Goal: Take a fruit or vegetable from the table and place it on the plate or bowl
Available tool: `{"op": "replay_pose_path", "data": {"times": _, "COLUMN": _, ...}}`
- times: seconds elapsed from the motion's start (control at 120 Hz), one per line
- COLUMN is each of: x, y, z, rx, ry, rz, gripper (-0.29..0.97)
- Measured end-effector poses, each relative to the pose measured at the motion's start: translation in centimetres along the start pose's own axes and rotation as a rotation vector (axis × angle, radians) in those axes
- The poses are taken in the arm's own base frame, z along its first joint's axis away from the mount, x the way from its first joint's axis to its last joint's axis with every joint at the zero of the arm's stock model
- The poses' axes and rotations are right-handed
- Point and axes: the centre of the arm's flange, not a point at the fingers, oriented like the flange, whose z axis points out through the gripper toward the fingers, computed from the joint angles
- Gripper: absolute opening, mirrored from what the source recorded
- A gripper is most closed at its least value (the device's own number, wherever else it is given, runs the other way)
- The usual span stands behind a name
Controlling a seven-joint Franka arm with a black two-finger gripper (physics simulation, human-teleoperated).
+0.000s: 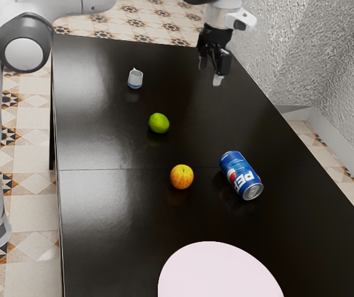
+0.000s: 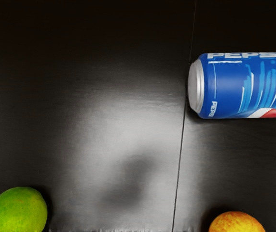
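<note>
So the claw [image 1: 210, 74] hangs above the far end of the dark surface [image 1: 103, 204]. Its two fingers are a little apart and there's nothing between them, so it's empty. From here I can't really make out the fingertips against the black top.

Counting from the far end:
- One small white cup [image 1: 135, 78] with a bluish base, off toward the exterior view's left. It's small but standing upright.
- One lime [image 1: 159, 122], green, sitting by itself further along the surface.
- One orange [image 1: 181, 176] past the lime.
- One blue Pepsi can [image 1: 241, 175] lying on its side just beside the orange, not touching it, with its silver end facing the near edge.
- One pale pink plate [image 1: 220, 272] at the near end, well apart from both fruits. The picture's edge cuts off its lower part.

That makes two fruits, both on the bare surface, and neither is on the plate.

In the wrist view the can [image 2: 241, 84] runs off the frame, so its far end is lost. The lime [image 2: 15, 210] and orange [image 2: 237, 222] are both cropped to their top halves. A thin seam crosses the surface [image 2: 80, 72] between them.
</note>
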Motion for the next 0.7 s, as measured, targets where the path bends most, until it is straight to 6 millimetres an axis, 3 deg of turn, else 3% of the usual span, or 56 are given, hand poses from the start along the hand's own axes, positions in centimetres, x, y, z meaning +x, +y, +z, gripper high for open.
{"op": "replay_pose_path", "data": {"times": 0.175, "x": -0.1, "y": 1.0, "z": -0.1, "rx": -0.003, "ry": -0.007, "rz": 0.011, "gripper": 0.68}}
{"op": "replay_pose_path", "data": {"times": 0.267, "x": -0.1, "y": 1.7, "z": -1.8, "rx": -0.006, "ry": 0.031, "rz": 0.019, "gripper": 0.68}}
{"op": "replay_pose_path", "data": {"times": 0.458, "x": 1.1, "y": 4.5, "z": -0.1, "rx": -0.011, "ry": 0.022, "rz": 0.059, "gripper": 0.68}}
{"op": "replay_pose_path", "data": {"times": 0.592, "x": 1.1, "y": 5.4, "z": 0.3, "rx": -0.014, "ry": 0.014, "rz": 0.072, "gripper": 0.68}}
{"op": "replay_pose_path", "data": {"times": 0.7, "x": 0.5, "y": 7.3, "z": 1.6, "rx": -0.015, "ry": -0.019, "rz": 0.101, "gripper": 0.68}}
